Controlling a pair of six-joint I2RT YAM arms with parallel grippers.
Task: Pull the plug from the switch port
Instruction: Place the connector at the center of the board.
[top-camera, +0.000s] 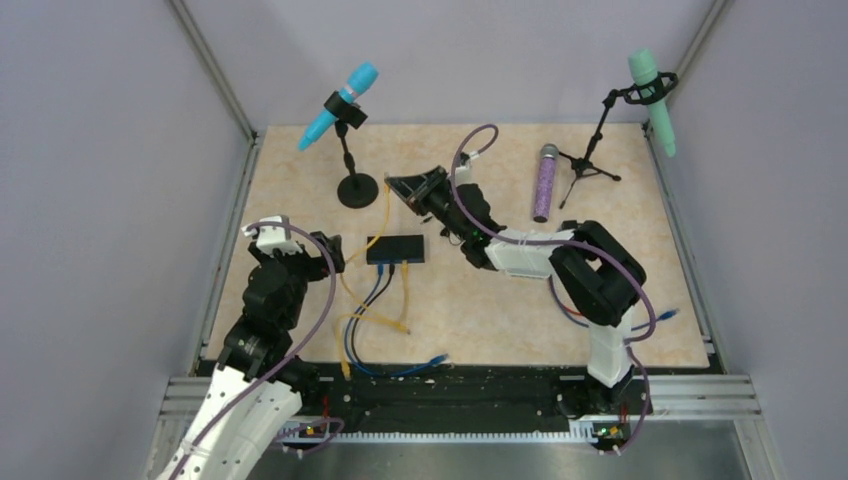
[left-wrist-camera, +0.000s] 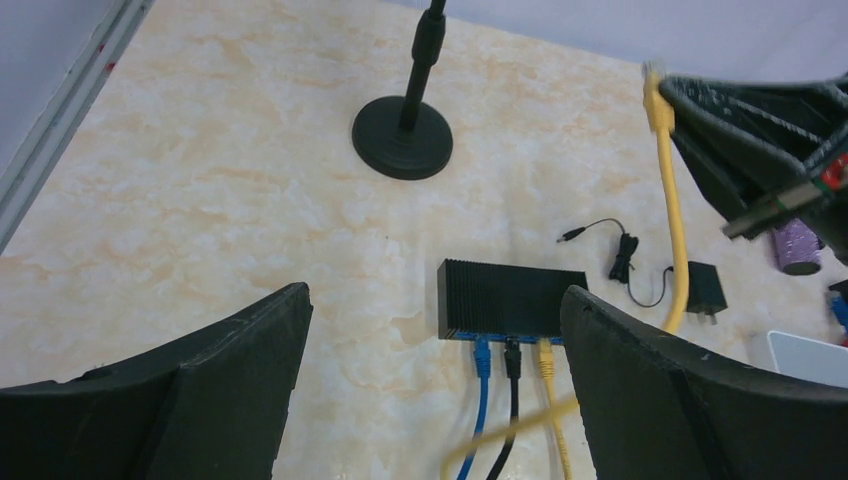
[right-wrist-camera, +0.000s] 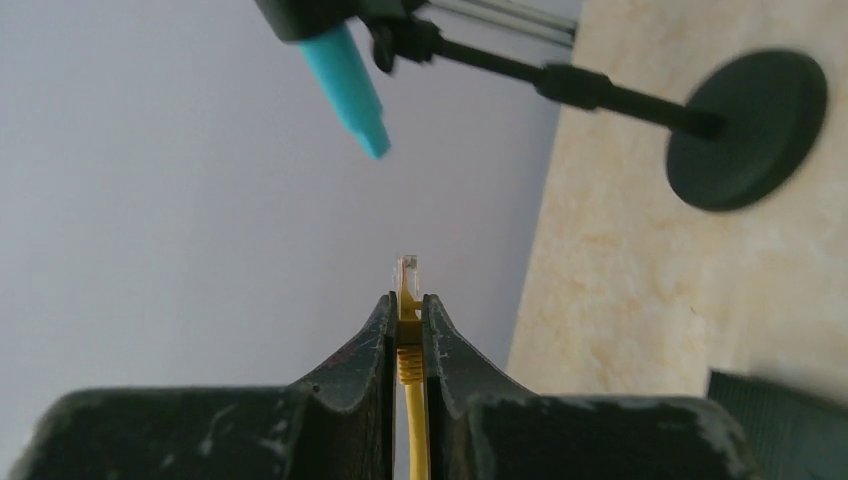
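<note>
- From above, your right gripper (top-camera: 415, 186) is pinched shut on the end of the yellow cable (top-camera: 386, 205). It is lifted up, and the switch (top-camera: 397, 248) lies on the table (top-camera: 480, 320) below and behind its tips.
- Your left gripper (top-camera: 330, 254) is wide open and holds nothing. It hovers high above the table, to the left of the switch.
- In the left wrist view, the switch (left-wrist-camera: 510, 298) lies well below and beyond the two spread fingers (left-wrist-camera: 200, 400). I think this hand is too high up to stop the box from sliding.
- Three more cables (left-wrist-camera: 512, 365) are plugged into the side of the switch nearest this hand.
- In the right wrist view, the jaws squeeze the yellow plug (right-wrist-camera: 408, 290) right at their tips. Its clear end pokes out past them into the air.
- A corner of the switch (right-wrist-camera: 780, 405) shows low on the right, well apart from the tips. So the plug looks already out of its port.
</note>
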